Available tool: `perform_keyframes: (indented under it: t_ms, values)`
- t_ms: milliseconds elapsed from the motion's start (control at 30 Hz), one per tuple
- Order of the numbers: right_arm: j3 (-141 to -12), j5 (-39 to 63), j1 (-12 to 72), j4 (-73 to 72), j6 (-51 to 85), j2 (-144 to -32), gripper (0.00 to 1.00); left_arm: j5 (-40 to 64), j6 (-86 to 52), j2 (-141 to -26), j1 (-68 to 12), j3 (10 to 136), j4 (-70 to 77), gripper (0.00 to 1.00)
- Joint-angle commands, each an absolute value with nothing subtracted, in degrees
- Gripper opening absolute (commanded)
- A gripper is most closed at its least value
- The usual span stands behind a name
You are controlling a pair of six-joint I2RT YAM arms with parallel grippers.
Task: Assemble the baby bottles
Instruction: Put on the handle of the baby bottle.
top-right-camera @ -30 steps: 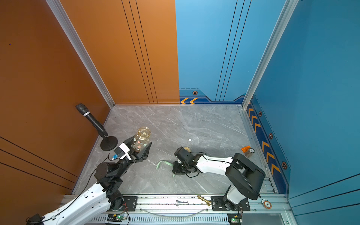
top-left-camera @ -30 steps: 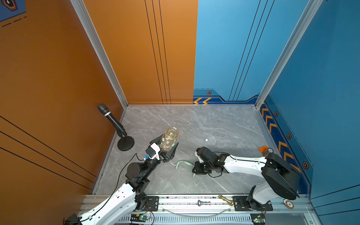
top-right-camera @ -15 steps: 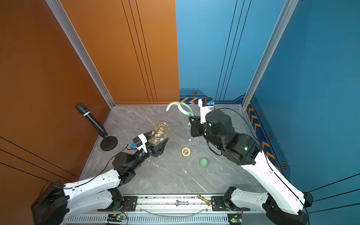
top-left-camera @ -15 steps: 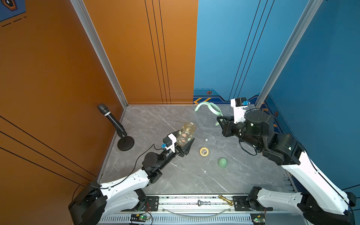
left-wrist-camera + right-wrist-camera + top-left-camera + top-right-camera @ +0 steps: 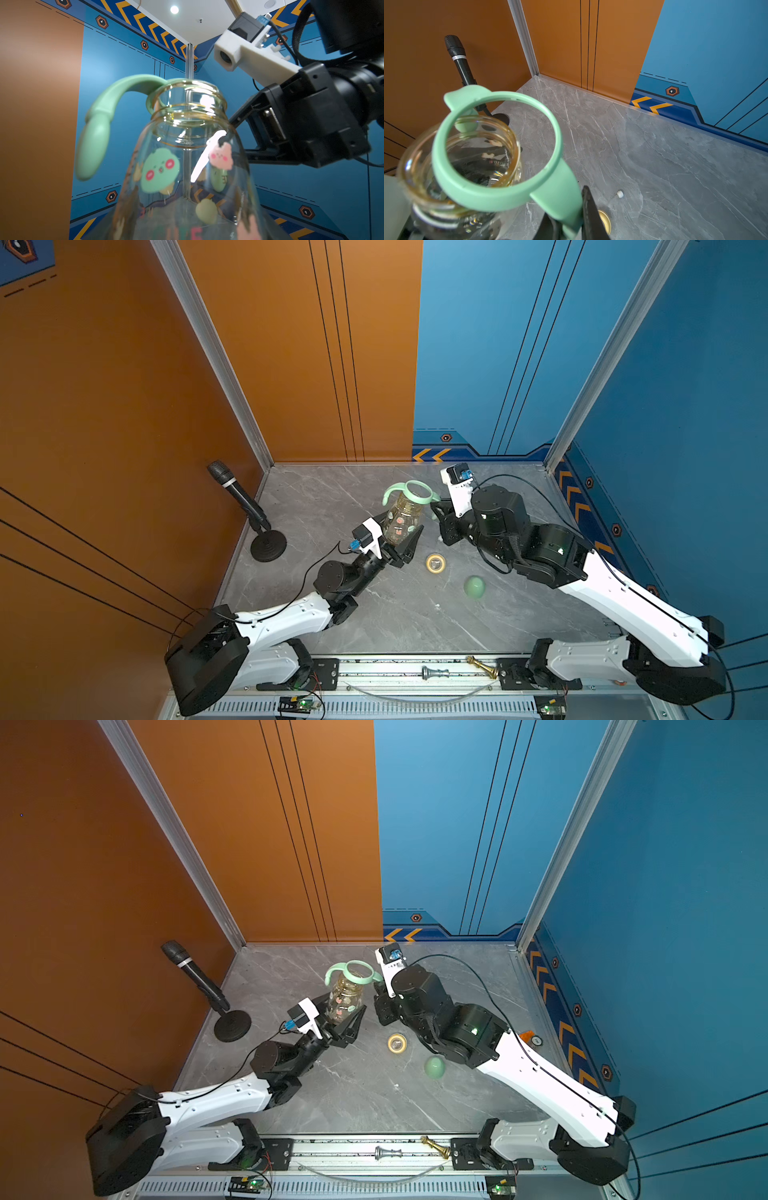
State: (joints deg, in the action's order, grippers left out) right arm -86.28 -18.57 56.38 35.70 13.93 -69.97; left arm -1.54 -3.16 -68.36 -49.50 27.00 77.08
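Aloft, the right tool (image 5: 569, 222) holds the ring (image 5: 500, 200) over the bottle (image 5: 401, 524).

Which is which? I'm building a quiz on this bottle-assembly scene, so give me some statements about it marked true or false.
1. The left gripper holds the bottle. True.
2. The handled ring lies on the table. False: the right gripper holds it by one handle at the bottle's mouth.
3. The dome cap sits on the bottle. False: it lies on the table.
4. The yellow collar lies on the table, near the dome cap. True.
5. A microphone stands by the orange wall. True.
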Motion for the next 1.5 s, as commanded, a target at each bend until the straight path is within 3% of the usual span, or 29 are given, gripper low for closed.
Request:
perform_keyframes:
  t_ms: [0, 767, 1033, 1167, 1233, 1267, 1300, 1400, 1467]
  values:
    - [-84.8, -19.4, 56.9, 32.7, 13.1, -67.4, 0.00, -2.4, -4.5, -67.9, -49.2, 28.7, 80.6, 0.32]
    - [-81.6, -12.0, 58.3, 34.3, 8.0, -69.4, 0.00, -0.9, -7.5, -68.0, -47.6, 29.8, 80.7, 0.29]
    - [-85.4, -7.0, 58.8, 42.6, -1.2, -72.4, 0.00, 3.0, -10.8, -68.5, -45.1, 30.8, 80.7, 0.27]
    - [-84.6, -3.7, 58.1, 42.5, 0.6, -73.2, 0.15, 3.7, -9.8, -68.4, -45.4, 32.1, 80.8, 0.26]
    - [-85.7, -5.0, 58.2, 42.4, 1.2, -73.6, 0.15, 3.3, -9.5, -68.6, -45.3, 32.9, 80.7, 0.26]
    - [-86.2, -5.6, 58.1, 42.3, 1.2, -73.7, 0.20, 3.7, -9.6, -68.6, -45.1, 33.2, 80.8, 0.25]
    - [-86.5, -5.6, 58.1, 42.1, 1.2, -73.5, 0.28, 4.3, -9.5, -68.5, -45.0, 33.4, 80.8, 0.26]
    - [-87.2, -7.6, 57.8, 40.9, 2.3, -72.1, 0.71, 4.7, -8.9, -68.4, -45.1, 33.3, 80.7, 0.25]
    - [-87.2, -8.2, 57.3, 39.1, 3.7, -69.5, 0.91, 4.6, -8.6, -68.3, -44.9, 32.7, 80.8, 0.26]
